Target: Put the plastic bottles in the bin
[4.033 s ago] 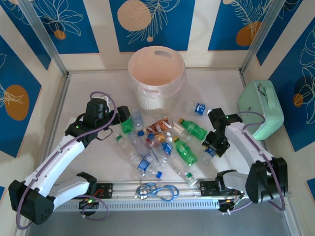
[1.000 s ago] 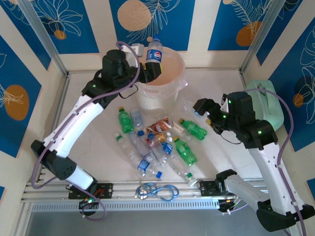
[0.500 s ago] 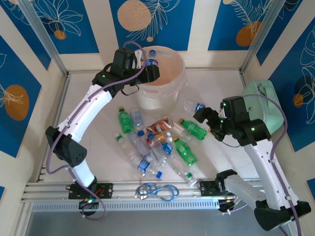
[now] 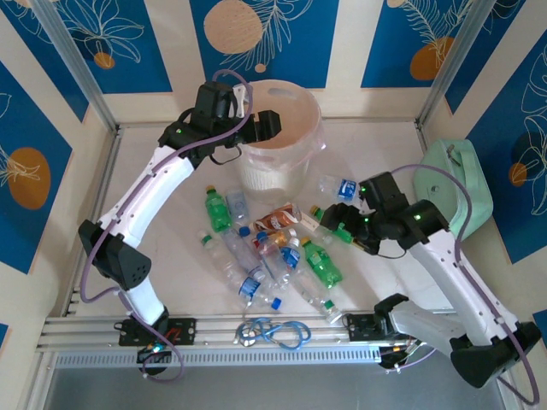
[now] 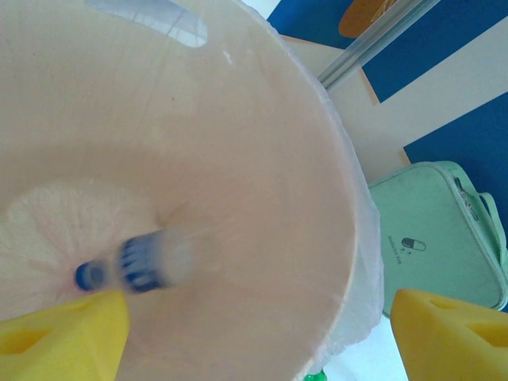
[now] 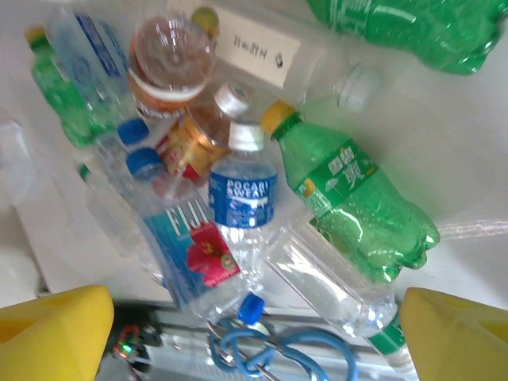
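Observation:
The round white bin stands at the back centre. My left gripper hangs open over its rim. In the left wrist view, the left gripper has nothing between its yellow pads, and a blurred clear bottle with a blue cap and label is loose inside the bin. Several plastic bottles lie in a pile on the table, green and clear. My right gripper is open above the pile's right side. Below the right gripper lie a green bottle and two blue-labelled clear bottles.
A mint-green case sits at the right wall. A blue cable loop lies on the metal rail at the near edge. One clear bottle lies apart, right of the bin. Padded walls close in the table.
My left gripper has opened over the bin and the blue-labelled bottle it held has dropped inside. The right arm has swung up and left over the pile.

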Controlling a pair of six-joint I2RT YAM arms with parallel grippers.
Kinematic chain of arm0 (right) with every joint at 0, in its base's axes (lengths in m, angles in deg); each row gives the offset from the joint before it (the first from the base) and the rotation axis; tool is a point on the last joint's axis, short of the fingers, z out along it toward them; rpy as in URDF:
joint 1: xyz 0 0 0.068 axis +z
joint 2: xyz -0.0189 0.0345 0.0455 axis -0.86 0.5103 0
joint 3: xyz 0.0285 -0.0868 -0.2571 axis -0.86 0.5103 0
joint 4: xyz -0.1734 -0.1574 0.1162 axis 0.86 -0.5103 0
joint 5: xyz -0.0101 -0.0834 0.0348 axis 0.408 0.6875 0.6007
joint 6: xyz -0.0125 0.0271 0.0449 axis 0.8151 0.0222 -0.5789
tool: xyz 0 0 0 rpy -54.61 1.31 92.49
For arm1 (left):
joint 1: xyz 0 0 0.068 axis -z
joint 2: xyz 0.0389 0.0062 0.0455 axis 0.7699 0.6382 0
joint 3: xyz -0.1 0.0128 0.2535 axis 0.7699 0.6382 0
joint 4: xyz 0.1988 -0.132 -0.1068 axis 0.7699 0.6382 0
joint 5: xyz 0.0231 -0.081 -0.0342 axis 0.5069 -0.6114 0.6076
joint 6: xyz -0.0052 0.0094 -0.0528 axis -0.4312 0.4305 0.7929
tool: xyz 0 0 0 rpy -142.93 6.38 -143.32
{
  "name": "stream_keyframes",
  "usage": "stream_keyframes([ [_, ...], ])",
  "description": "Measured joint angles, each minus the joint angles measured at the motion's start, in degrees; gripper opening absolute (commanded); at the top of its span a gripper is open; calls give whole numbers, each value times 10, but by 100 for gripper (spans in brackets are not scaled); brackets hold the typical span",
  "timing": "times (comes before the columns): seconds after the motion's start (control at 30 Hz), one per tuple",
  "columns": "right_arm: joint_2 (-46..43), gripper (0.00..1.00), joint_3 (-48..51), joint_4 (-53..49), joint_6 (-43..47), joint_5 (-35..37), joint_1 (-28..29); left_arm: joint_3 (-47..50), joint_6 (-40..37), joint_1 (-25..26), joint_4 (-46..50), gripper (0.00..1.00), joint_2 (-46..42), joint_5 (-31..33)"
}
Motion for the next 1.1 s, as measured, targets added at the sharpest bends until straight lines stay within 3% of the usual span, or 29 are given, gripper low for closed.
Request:
stream_keyframes([
  [0.33,141,89,-82,-23,27,76,219,16,-9,-3,4,85,-60,8],
  [0.6,346,89,-210,-49,71,138,346,160,-10,-45,-2,85,-209,19],
  [0.87,450,87,-247,-51,89,166,370,339,18,-96,-2,85,-328,16],
  [1.1,474,86,-249,-48,95,175,358,395,38,-100,-1,85,-381,3],
])
